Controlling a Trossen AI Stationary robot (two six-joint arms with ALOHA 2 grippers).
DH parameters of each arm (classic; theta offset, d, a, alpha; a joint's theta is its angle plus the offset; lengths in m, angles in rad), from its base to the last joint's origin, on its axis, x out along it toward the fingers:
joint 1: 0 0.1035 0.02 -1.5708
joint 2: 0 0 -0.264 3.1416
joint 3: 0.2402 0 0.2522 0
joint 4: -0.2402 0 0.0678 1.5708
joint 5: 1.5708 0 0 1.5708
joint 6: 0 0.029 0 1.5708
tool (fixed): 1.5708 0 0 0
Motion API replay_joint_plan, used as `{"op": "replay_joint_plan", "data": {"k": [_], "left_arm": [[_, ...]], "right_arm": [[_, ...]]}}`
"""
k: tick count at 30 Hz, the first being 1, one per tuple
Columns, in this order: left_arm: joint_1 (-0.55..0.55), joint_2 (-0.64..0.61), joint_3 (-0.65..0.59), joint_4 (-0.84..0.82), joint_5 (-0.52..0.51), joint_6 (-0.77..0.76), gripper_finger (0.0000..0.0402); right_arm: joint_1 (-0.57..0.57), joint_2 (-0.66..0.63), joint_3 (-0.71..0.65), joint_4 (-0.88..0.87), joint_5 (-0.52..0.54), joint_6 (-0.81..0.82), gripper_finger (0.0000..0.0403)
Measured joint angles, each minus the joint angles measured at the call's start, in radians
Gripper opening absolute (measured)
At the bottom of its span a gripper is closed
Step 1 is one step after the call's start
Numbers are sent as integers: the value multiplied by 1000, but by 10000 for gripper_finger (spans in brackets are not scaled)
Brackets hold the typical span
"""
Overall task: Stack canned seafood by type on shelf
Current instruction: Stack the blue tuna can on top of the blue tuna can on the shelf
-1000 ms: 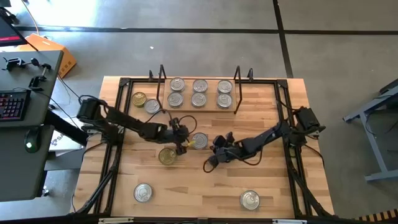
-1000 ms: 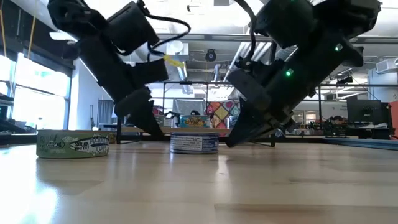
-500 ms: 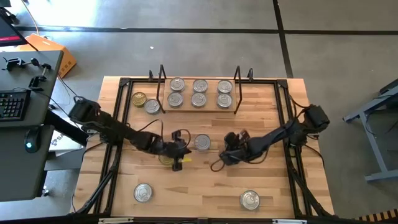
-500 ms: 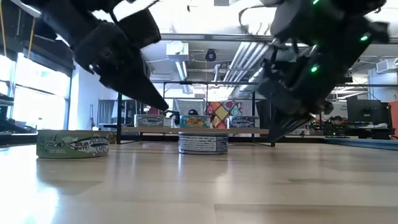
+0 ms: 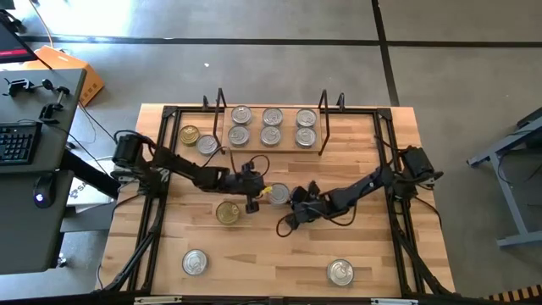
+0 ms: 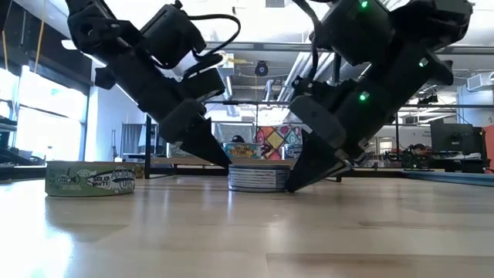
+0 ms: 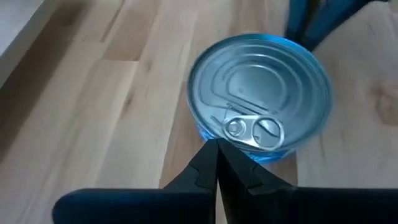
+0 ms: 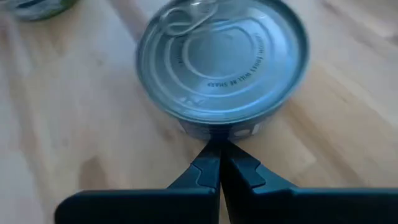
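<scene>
Canned seafood is spread across the worktop (image 5: pixel 364 254), and one silver-lidded tin (image 5: pixel 275 194) near its middle is the tin in hand. Both arms have their tips at this tin: the left gripper (image 5: pixel 252 202) sits just beside it on one side and the right gripper (image 5: pixel 292 208) just beside it on the opposite side. Each gripper's fingers are pressed fully together, holding nothing. The low view shows the two closed tips (image 6: pixel 220 158) slanting down to the tin's wall (image 6: pixel 258 177) from either side, touching or nearly so, so the arms appear to be pinching or nudging it between them rather than grasping it.

Beyond this tin, a gold-lidded tin (image 5: pixel 227 213) lies close by on the left gripper's side. Two more silver tins (image 5: pixel 195 263) rest near the worktop's front edge, well apart from the middle tin. The shelf (image 5: pixel 269 144) stands at the far edge of the worktop and carries six silver-lidded tins (image 5: pixel 271 117) in two rows; a gold tin (image 5: pixel 190 135) and a silver one (image 5: pixel 207 145) sit just outside its left upright.

The step looks like positioning the middle tin for pickup. The next move probably calls for one gripper to back off, open its fingers wide enough to straddle the tin, close on it, and carry it to the matching silver group on the shelf.
</scene>
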Motion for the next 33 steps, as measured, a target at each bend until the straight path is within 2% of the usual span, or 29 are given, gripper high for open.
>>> {"op": "replay_joint_plan", "data": {"k": [5,8,12,16,21,24,28,33], "left_arm": [[-40,-26,1,-5,84,-39,0],[-92,-87,5,-5,93,-61,0],[-151,-146,4,-32,-1,-51,0],[-170,-168,5,-69,-104,-30,0],[-138,-137,4,-71,-117,-21,0],[-103,-103,4,-57,-136,-21,0],[-50,-53,4,-21,-145,-21,0],[-25,-19,4,-8,-130,-20,0]], "right_arm": [[-12,0,-1,-67,145,54,0],[-7,-15,-1,-168,241,140,0],[32,-31,-1,-272,282,210,0],[93,-35,0,-237,307,139,0],[167,-35,1,-88,332,-22,2],[178,-35,1,35,331,-178,19],[156,-33,2,160,270,-455,72],[110,-1,2,233,199,-802,143]]}}
